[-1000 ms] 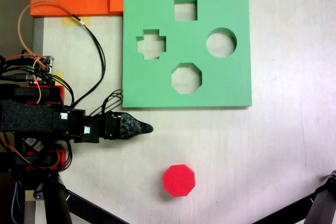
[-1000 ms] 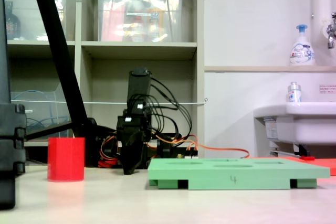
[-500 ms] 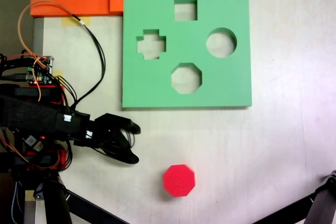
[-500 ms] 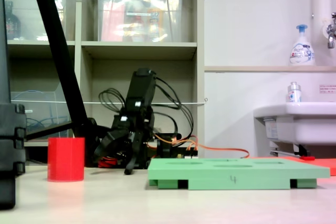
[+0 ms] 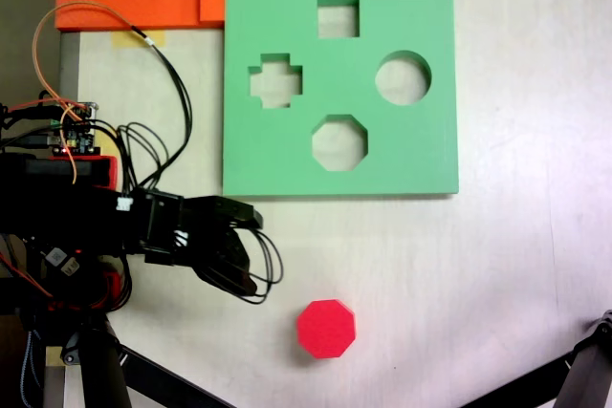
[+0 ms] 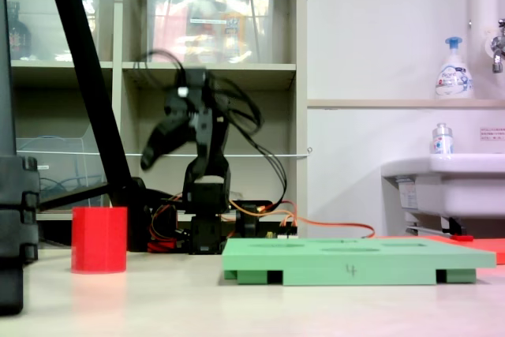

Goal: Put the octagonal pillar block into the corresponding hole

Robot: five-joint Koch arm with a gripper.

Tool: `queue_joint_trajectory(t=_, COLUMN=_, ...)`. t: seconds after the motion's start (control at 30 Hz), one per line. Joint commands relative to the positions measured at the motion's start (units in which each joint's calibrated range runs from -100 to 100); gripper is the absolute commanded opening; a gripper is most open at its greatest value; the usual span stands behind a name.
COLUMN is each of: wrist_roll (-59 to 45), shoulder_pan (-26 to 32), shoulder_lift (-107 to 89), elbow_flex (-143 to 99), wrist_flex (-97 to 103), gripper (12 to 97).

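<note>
Jaws are partly open and empty, the gripper (image 5: 251, 253) raised well above the worktop (image 5: 497, 274). The red octagonal pillar block (image 5: 326, 329) sits on the worktop just beyond them, well apart from the octagonal hole (image 5: 339, 142) in the green board (image 5: 421, 160).
</note>
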Motion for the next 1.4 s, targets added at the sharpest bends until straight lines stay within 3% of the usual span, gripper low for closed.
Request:
queue_joint_trajectory(t=0.0, wrist_roll=-1.6, shoulder_pan=-0.6, shoulder_lift=11.2, elbow_flex=9.5, wrist_flex=-11.6, gripper=69.9)
queue_joint_trajectory(t=0.57, wrist_roll=-8.2, shoulder_pan=-7.2, shoulder_lift=44.5, elbow_flex=30.2, wrist_flex=-13.1, gripper=73.0)
queue_joint_trajectory(t=0.9, wrist_roll=-9.4, shoulder_pan=-8.3, shoulder_lift=65.4, elbow_flex=40.6, wrist_flex=-13.0, gripper=73.0)
queue_joint_trajectory(t=1.37, wrist_roll=-10.8, shoulder_pan=-9.0, shoulder_lift=79.0, elbow_flex=42.7, wrist_flex=-12.4, gripper=72.8)
